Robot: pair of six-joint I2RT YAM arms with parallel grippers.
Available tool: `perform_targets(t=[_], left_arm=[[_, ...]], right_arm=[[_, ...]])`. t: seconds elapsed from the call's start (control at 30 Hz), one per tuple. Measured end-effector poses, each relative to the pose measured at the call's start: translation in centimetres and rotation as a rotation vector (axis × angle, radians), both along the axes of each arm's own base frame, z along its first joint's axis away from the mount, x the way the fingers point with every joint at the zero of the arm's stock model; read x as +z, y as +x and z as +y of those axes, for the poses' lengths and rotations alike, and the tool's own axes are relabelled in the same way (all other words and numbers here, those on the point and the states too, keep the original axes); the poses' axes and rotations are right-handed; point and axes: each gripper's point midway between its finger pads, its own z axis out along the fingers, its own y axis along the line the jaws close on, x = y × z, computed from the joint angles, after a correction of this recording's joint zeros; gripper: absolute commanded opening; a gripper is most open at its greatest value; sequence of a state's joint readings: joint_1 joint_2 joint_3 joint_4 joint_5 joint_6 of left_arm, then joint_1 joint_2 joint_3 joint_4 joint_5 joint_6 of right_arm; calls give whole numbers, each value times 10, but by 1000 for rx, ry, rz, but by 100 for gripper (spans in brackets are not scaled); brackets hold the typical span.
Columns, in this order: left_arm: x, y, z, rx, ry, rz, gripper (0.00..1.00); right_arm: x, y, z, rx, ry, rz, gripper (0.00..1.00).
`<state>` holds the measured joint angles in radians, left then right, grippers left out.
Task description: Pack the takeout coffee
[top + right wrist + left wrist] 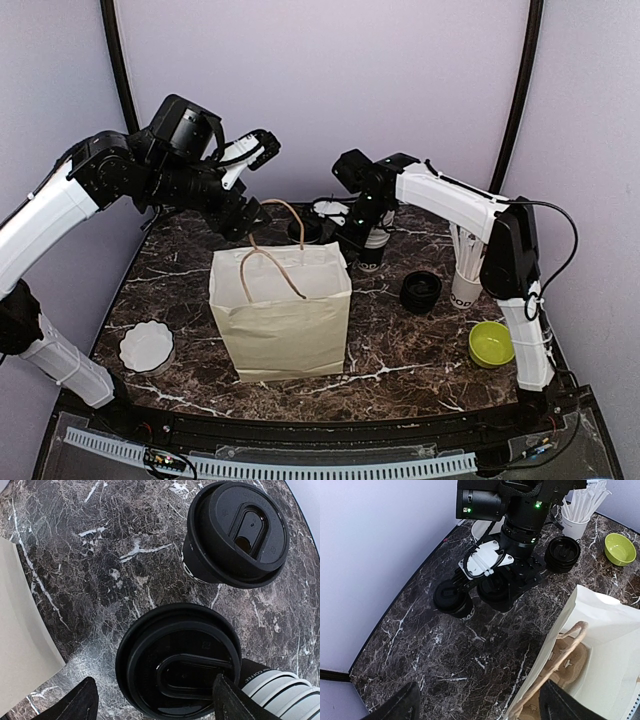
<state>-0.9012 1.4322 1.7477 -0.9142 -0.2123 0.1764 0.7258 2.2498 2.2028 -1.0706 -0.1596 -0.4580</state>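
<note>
Two takeout coffee cups with black lids stand behind the paper bag [280, 310]. One cup [177, 667] sits directly below my right gripper [155, 705], which is open with a finger on either side of the lid. The left fingertip [75, 702] is clear of the lid. The other cup [235, 532] stands free a little further on, also seen as the cup [305, 228]. My left gripper [480, 712] is open and empty above the marble by the bag's rear edge. A cardboard carrier [565, 665] lies inside the bag.
A black lid stack [421, 290], a cup of white sticks [465, 270] and a green bowl [491, 343] stand at the right. A white dish [147, 345] sits front left. Stacked white cups [285, 690] lie close beside the right finger.
</note>
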Motion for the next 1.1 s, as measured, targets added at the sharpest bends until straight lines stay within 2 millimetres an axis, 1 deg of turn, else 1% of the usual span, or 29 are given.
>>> perform_targets(t=[0.17,0.37,0.5,0.63,0.8,0.97,1.1], left_arm=[[-1,-2,-2,-14,-3,8,84],[-6,-2,-6,-29,4,20,84],[-10,-1,-10,-38,11,31,84],[-13,-1,-11,-41,15,38,84],[-13,-1,-12,-44,13,39,84],[-13,-1,-12,-46,12,41,84],[-13,-2,-13,-49,11,43,84]], right_arm=[[3,-1,0,1,6,0,81],[15,0,0,-5,22,-23,80],[20,2,1,-11,30,-33,79],[20,5,3,-19,33,-34,79],[10,7,2,-30,14,-25,77],[0,9,1,-36,-7,-18,71],[-4,8,1,-36,-13,-7,60]])
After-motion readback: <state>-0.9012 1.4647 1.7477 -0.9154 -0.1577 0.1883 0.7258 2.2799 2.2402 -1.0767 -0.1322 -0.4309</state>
